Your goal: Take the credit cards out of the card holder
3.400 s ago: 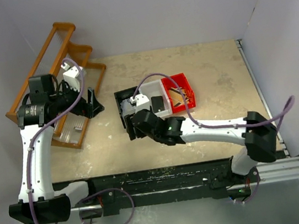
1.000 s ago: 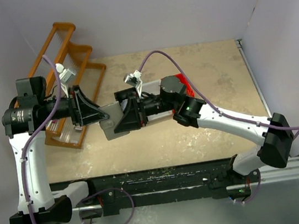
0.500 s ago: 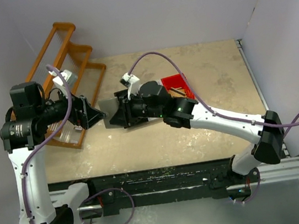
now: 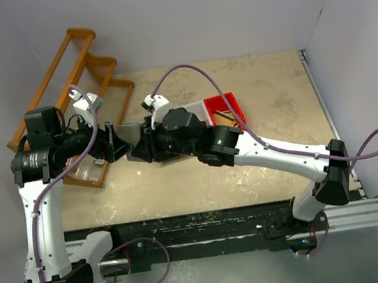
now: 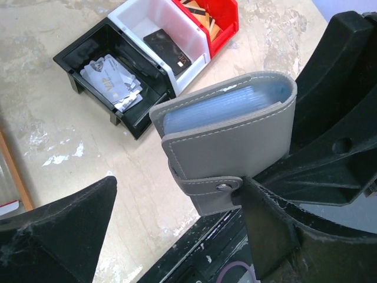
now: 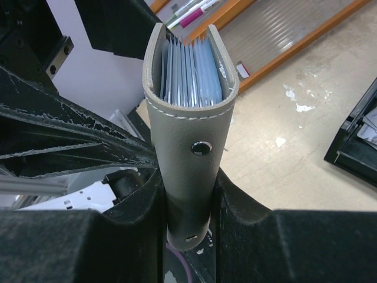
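Since half a second ago the right arm has swung further toward the left arm, uncovering more of the red bin (image 5: 227,19) behind it. It has brought the card holder (image 6: 191,127) close in front of the left gripper (image 5: 177,180).

The right gripper (image 6: 188,174) is clamped on the holder's lower part, one pad pressed against each flat face. The holder stands up out of the fingers, clear of the table (image 5: 47,135), with its folded spine toward the wrist camera. Bluish clear sleeves (image 6: 191,71) show packed in its open end, beyond the fingertips.

The left gripper's jaws are spread wide and hold nothing. The holder's strap (image 5: 203,191) hangs in the gap between them. Its snap (image 5: 224,187) is just beside one fingertip; whether they touch cannot be told.

Beyond the left gripper's open fingers a black bin (image 5: 82,42) sits on the table with several pale credit cards (image 5: 112,79) lying loose inside. A white bin (image 5: 150,15) touching its far side holds a black card (image 5: 171,50), and the red bin comes after that. An orange wooden rack (image 4: 72,59) stands behind the left arm.
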### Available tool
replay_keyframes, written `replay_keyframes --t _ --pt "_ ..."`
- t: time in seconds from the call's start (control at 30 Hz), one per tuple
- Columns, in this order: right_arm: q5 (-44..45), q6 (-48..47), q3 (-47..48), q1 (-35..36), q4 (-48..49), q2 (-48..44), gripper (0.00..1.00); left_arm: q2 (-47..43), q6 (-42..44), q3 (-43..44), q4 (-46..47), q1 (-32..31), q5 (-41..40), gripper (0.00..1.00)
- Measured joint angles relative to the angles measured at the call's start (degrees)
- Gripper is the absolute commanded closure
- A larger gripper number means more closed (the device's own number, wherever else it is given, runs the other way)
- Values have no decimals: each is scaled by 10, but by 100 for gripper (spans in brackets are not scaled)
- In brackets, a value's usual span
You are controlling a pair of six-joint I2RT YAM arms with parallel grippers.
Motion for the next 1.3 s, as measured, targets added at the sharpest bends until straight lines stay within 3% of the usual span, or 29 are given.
replay_keyframes --t 0.2,0.5,0.77,1.03,1.13,1.3 --pt "12 0 16 3 -8 17 100 -3 3 -5 6 0 -9 34" --pt "15 0 18 10 -13 34 100 -13 2 -12 17 0 -26 47" --pt "24 0 24 11 -24 36 100 -28 2 -23 25 -3 -39 46" --pt "24 0 35 12 -31 37 100 -16 19 -24 5 -3 1 28" --pt "25 0 37 12 -37 37 100 -12 27 -24 1 1 11 29" --pt "26 0 37 14 -42 37 100 -10 26 -24 -2 1 22 39"
